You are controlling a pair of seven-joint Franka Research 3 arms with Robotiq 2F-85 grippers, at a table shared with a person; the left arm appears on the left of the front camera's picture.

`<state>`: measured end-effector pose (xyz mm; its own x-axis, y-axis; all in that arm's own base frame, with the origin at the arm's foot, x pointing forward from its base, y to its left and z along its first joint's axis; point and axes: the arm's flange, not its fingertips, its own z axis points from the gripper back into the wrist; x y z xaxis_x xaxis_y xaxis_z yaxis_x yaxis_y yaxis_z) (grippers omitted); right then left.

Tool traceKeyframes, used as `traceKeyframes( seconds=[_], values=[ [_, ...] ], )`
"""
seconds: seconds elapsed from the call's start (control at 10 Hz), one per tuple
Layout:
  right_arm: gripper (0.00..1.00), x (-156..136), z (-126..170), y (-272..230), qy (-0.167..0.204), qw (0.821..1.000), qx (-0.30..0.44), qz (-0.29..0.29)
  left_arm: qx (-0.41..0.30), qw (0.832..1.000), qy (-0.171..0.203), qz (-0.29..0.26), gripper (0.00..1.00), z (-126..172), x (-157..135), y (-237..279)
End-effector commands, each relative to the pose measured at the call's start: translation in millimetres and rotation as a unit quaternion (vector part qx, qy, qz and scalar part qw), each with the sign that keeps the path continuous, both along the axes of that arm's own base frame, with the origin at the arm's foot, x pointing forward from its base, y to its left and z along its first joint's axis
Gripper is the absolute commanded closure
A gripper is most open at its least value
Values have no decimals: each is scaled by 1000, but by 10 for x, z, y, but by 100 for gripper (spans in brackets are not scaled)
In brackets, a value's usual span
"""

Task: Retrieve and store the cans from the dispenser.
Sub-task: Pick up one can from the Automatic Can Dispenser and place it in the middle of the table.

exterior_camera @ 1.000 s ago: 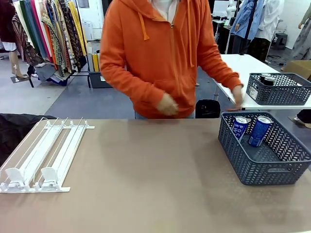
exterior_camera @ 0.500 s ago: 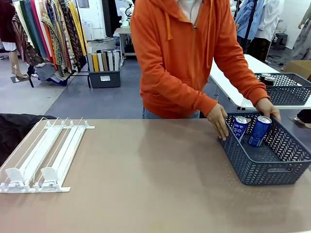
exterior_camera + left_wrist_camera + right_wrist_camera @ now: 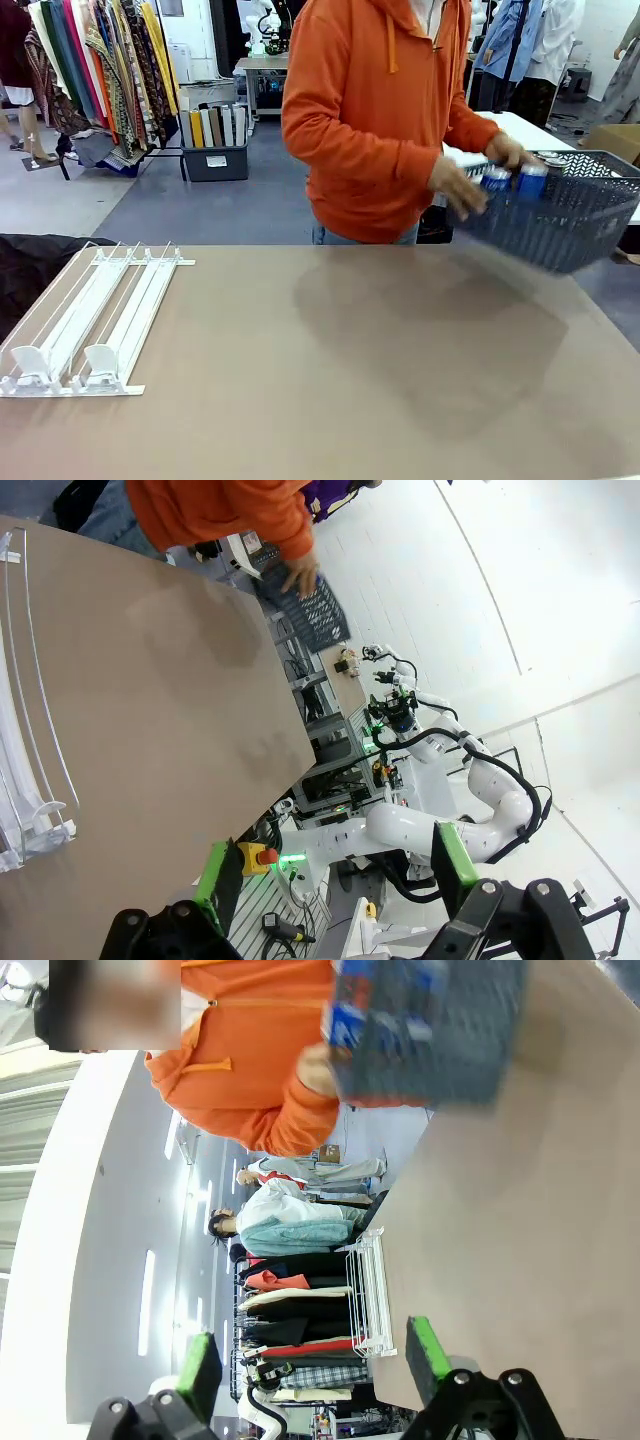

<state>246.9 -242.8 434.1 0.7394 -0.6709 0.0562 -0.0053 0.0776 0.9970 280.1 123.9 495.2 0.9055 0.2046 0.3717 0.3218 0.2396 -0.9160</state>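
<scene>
At the far right: a person in an orange hoodie [image 3: 370, 110] is holding a dark grey basket [image 3: 560, 225] in the air, tilted, past the far right part of the table [image 3: 330, 360].
Hands: one hand [image 3: 458, 186] is gripping the basket's left rim, the other hand [image 3: 507, 152] is on its far rim.
Cans: two blue-and-white cans [image 3: 497, 180] are standing inside the basket, side by side, silver tops up.
Rack: the white rack [image 3: 90, 325] is lying flat at the far left of the table, its lanes bare, its white stops at the near end.
Left gripper [image 3: 330, 865]: its jaws are standing wide apart with green pads [image 3: 218, 870] showing, holding nothing, touching nothing, off the near edge of the table.
Right gripper [image 3: 310, 1360]: its jaws are spread wide too, green pads [image 3: 428, 1348] apart, gripping nothing.
</scene>
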Motion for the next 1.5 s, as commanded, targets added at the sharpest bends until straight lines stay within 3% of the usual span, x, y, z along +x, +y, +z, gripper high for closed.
traceKeyframes(
  seconds=[0.0,1.4],
  values=[
    [0,10,31,-14,-8,1000,1,0,-7,1000,-14,0,0,1,2,-9],
    [0,10,31,-14,-8,1000,1,0,-7,1000,-14,0,0,1,2,-9]
  ],
)
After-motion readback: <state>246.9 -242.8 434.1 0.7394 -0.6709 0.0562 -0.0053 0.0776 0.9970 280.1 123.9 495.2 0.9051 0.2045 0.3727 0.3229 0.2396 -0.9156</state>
